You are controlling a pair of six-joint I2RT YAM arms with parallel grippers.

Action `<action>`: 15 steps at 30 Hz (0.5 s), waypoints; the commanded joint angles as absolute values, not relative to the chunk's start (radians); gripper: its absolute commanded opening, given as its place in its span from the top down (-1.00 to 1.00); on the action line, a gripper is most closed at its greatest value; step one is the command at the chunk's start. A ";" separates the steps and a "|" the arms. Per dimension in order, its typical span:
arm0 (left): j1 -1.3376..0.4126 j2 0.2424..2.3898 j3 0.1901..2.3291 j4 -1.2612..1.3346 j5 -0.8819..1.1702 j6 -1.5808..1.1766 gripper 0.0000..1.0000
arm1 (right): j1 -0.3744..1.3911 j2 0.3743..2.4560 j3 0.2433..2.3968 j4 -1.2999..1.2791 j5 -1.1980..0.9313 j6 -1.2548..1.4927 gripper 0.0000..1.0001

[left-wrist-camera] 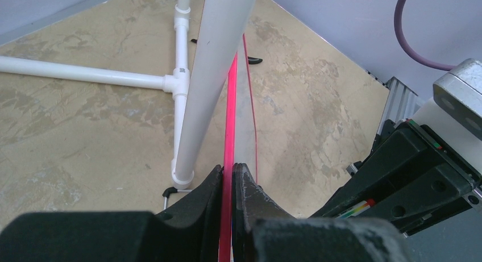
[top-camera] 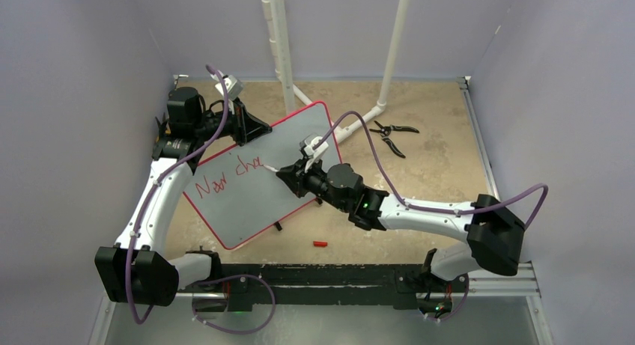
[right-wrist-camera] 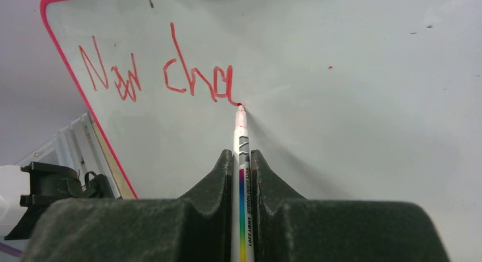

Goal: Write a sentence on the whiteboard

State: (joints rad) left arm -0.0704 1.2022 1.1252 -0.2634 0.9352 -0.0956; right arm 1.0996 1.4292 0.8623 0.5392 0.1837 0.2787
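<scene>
The whiteboard [top-camera: 299, 147], grey-white with a thin red rim, lies tilted on the table. The sentence [top-camera: 225, 176] in red reads "New cha" on it, and shows in the right wrist view [right-wrist-camera: 153, 77]. My left gripper [top-camera: 251, 128] is shut on the whiteboard's far left rim [left-wrist-camera: 229, 137]. My right gripper [top-camera: 288, 173] is shut on a white marker [right-wrist-camera: 240, 159] with a rainbow stripe. The marker's red tip [right-wrist-camera: 239, 108] touches the board at the end of the "a".
A white pipe frame [top-camera: 283, 46] stands behind the board, and one pipe [left-wrist-camera: 213, 74] is close to my left gripper. Black pliers [top-camera: 391, 133] lie at the back right. A red marker cap [top-camera: 320, 244] lies in front of the board.
</scene>
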 commanded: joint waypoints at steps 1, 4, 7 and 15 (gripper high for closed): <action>-0.043 1.210 1.123 -0.222 0.888 -0.092 1.00 | 1.089 1.371 0.862 0.519 0.294 0.282 1.00; -0.043 1.212 1.123 -0.223 0.888 -0.093 1.00 | 1.089 1.341 0.870 0.534 0.274 0.259 1.00; -0.043 1.212 1.123 -0.222 0.888 -0.094 1.00 | 1.089 1.330 0.884 0.548 0.242 0.250 1.00; -0.043 1.213 1.121 -0.222 0.888 -0.094 1.00 | 1.089 1.389 0.934 0.586 0.186 0.213 1.00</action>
State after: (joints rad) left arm -0.0704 1.2026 1.1252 -0.2634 0.9386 -0.1040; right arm 1.0920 1.3663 0.8722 0.5392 0.2230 0.2581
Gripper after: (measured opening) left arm 0.078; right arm 0.115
